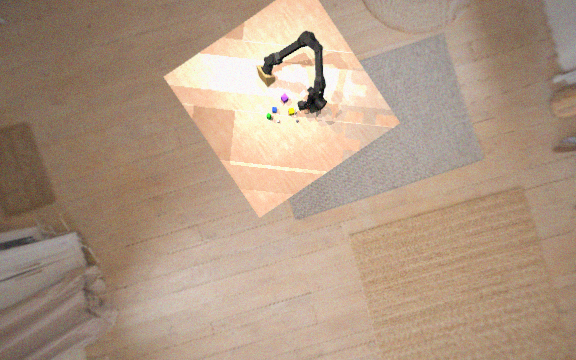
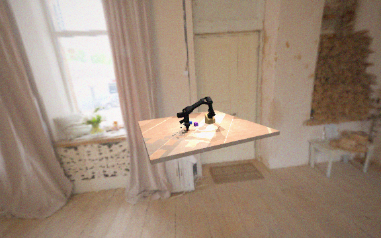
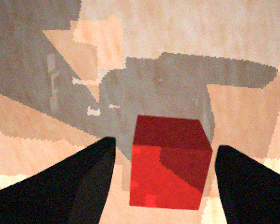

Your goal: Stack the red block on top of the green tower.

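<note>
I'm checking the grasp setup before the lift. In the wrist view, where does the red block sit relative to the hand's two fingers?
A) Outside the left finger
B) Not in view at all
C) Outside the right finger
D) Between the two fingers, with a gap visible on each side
D: the red block lies between the dark fingers of the hand, with bare table showing on both sides of it.

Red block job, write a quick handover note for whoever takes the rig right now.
End effector: partly closed around the red block, with gaps visible on both sides, so no grip yet.
Red block: on the table, between the fingers.
Green block: on the table, away from the arm; blue, purple and yellow blocks lie nearby.
Done: arm lined up over the red block.
Left: finish closing, lift, carry, set it on the green block, release.
</note>
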{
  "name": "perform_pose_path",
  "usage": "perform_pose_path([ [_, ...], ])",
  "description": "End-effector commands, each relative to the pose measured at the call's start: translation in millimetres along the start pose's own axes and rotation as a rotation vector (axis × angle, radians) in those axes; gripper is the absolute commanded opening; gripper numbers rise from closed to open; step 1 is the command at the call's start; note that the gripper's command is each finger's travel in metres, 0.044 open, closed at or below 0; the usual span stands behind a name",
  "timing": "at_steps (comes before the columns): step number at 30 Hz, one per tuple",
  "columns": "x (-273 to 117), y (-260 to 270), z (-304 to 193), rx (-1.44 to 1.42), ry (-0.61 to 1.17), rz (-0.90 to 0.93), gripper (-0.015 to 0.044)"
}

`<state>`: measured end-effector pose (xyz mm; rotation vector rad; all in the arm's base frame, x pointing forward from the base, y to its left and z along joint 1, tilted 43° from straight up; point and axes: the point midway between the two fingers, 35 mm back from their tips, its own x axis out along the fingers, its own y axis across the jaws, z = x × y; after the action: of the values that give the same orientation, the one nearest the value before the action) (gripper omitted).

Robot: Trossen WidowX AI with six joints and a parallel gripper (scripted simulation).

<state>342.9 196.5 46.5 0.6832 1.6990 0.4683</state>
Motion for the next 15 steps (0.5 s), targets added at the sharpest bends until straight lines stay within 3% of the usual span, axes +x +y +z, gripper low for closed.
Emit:
perform_pose_path([
  [1, 0.1, 0.1, -0.4, 0.005, 0.002, 0.002, 0.0099],
  [9, 0.1, 0.1, -0.4, 0.005, 0.002, 0.002, 0.0045],
  [11, -3.3, 0.1, -0.2, 0.005, 0.002, 0.002, 0.0],
  [15, -19.5, 0.0, 0.4, 0.005, 0.001, 0.001, 0.0],
])
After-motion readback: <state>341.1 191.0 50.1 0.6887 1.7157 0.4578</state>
